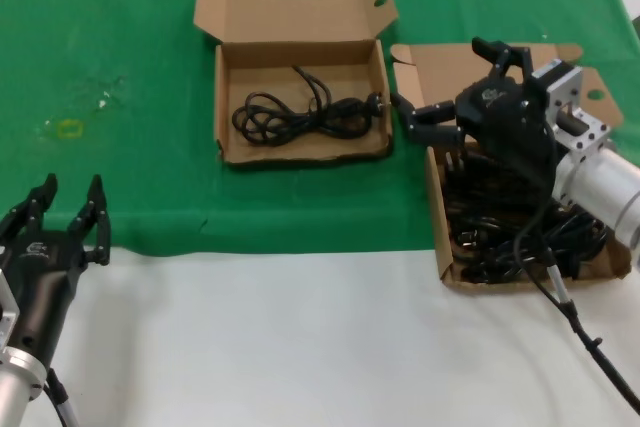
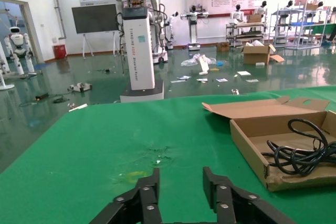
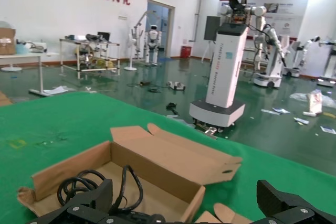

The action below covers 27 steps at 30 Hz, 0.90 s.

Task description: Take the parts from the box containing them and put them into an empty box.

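Note:
The larger cardboard box at the right holds a tangled pile of black power cords. The smaller box at the middle back holds one coiled black cord. My right gripper is open and empty, hovering over the far left part of the larger box, fingers spread toward the smaller box. In the right wrist view that gripper frames the smaller box and its cord. My left gripper is open and parked at the front left; the left wrist view shows it above the cloth.
A green cloth covers the back of the table and bare white tabletop lies at the front. A small yellowish mark sits on the cloth at the left. The smaller box shows in the left wrist view too.

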Each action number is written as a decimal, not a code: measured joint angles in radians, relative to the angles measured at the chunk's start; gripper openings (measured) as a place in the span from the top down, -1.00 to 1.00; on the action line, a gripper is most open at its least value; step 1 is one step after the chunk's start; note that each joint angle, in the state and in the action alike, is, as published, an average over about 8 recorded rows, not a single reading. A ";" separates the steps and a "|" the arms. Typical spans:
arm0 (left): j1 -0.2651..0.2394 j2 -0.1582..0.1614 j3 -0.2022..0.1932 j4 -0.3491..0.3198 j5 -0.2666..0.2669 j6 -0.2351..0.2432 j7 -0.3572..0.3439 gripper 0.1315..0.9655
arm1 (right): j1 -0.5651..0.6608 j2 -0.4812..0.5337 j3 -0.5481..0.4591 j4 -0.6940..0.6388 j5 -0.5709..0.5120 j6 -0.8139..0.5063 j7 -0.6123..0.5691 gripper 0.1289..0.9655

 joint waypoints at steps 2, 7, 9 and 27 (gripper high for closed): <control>0.000 0.000 0.000 0.000 0.000 0.000 0.000 0.67 | -0.017 -0.001 0.003 0.014 0.001 0.015 0.002 -1.00; 0.000 0.000 0.000 0.000 0.000 0.000 0.000 0.44 | -0.062 -0.005 0.011 0.049 0.003 0.056 0.007 -1.00; 0.000 0.000 0.000 0.000 0.000 0.000 0.000 0.40 | -0.080 -0.006 0.014 0.063 0.004 0.072 0.010 -1.00; 0.000 0.000 0.000 0.000 0.000 0.000 0.000 -0.59 | -0.241 -0.018 0.043 0.190 0.011 0.216 0.028 -1.00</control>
